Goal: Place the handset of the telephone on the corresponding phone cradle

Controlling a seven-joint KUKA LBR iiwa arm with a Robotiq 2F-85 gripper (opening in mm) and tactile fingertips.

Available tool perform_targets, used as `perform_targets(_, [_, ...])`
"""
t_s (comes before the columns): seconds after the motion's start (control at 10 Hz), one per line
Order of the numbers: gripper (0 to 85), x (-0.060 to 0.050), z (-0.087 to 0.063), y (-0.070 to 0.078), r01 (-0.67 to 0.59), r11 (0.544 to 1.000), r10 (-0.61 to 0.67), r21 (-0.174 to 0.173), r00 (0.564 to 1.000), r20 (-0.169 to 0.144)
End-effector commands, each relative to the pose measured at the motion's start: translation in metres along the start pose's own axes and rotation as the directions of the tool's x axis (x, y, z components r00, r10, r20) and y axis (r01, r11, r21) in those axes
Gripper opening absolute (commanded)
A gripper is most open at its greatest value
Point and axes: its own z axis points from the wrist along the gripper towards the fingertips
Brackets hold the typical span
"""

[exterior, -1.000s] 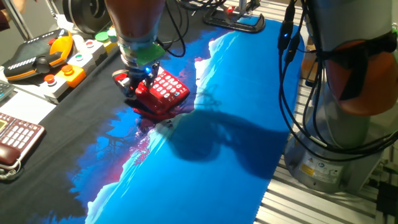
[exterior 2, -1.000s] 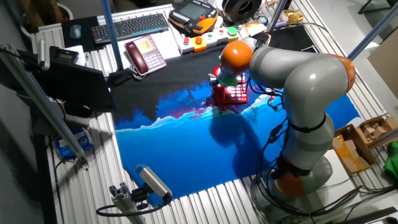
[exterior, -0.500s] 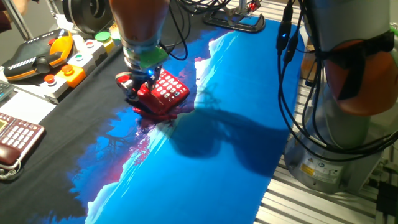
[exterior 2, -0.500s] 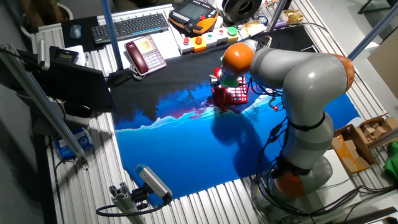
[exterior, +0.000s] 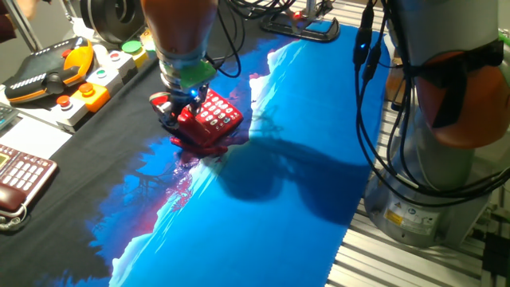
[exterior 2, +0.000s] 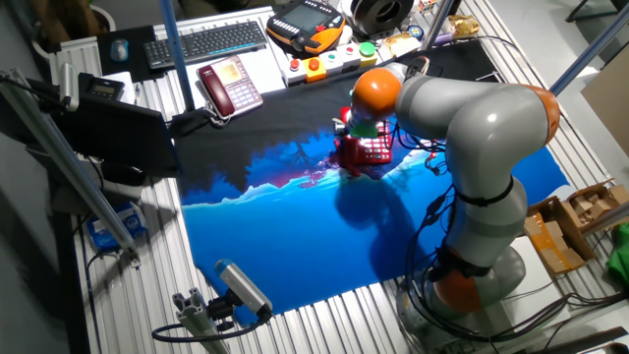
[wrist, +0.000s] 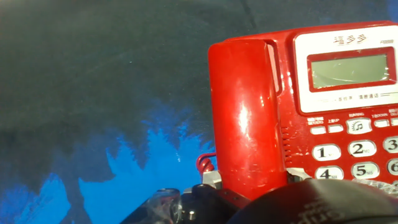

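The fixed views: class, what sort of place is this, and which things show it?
Probably a robotics lab bench. A robot arm works over a red telephone on a blue-and-black cloth, with a control pendant and a keyboard nearby.

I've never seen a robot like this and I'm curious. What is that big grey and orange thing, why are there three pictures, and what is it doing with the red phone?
It is a robot arm with a two-finger gripper. Two pictures come from cameras fixed at different sides of the table; the third comes from a camera on the robot's hand, looking down along its fingers. On the blue and black cloth sits a bright red telephone with white number keys. Its handset lies in the phone cradle, beside the keys. The gripper is down on it and grips it. A darker phone lies farther off.
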Motion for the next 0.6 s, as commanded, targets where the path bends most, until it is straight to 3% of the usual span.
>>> perform_targets(0.0, [0.7,0.0001,0.0001,-0.0003,0.004,1.000,-0.004,0.002,1.000,0.001])
perform_targets(0.5, [0.7,0.0001,0.0007,-0.0012,0.014,1.000,-0.014,0.009,1.000,-0.010])
